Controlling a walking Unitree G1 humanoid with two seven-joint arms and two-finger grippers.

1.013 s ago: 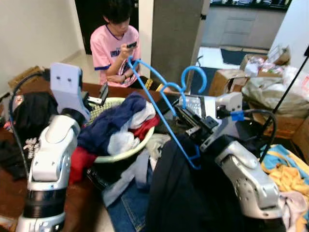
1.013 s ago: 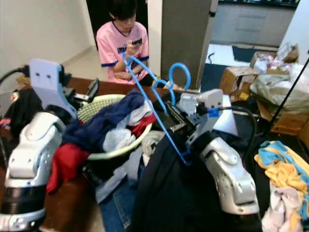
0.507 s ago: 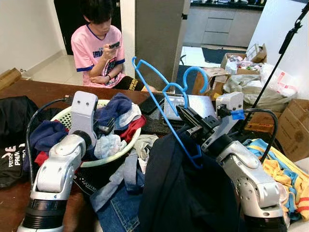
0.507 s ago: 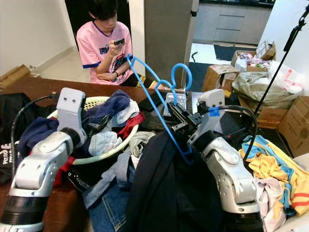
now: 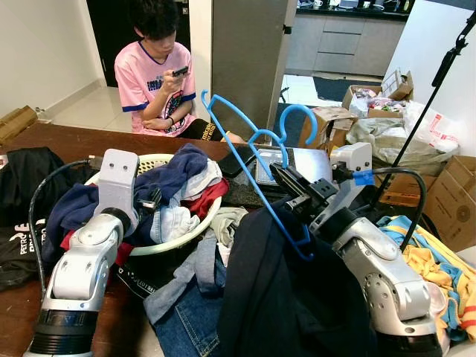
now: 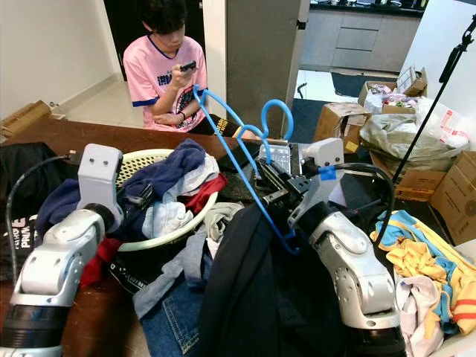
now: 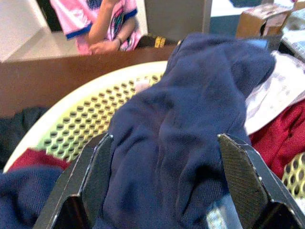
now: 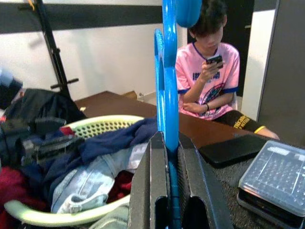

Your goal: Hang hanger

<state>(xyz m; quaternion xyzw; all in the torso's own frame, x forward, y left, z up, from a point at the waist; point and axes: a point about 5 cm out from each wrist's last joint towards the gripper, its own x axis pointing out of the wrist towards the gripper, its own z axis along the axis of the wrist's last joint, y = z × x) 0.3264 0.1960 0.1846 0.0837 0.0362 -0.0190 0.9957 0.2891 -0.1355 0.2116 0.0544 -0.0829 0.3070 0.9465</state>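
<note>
My right gripper (image 5: 286,182) is shut on a blue plastic hanger (image 5: 245,165), holding it tilted above the table with its hook (image 5: 297,111) up. The right wrist view has the hanger (image 8: 170,95) pinched between the two fingers (image 8: 150,191). A dark garment (image 5: 282,297) lies beneath the hanger and my right arm. My left gripper (image 7: 164,143) is open over the laundry basket (image 5: 175,238), and a navy cloth (image 7: 190,95) lies between its spread fingers.
The basket holds several clothes on a brown table (image 5: 67,137), with jeans (image 5: 186,320) spilling off the front. A person in a pink shirt (image 5: 156,74) sits behind the table. Cardboard boxes (image 5: 446,193), a black stand (image 5: 424,104) and yellow clothes (image 5: 439,268) are at the right.
The view has shifted as the camera moved. My left arm has come down from higher up to the basket's clothes. The right gripper still holds the hanger the same way.
</note>
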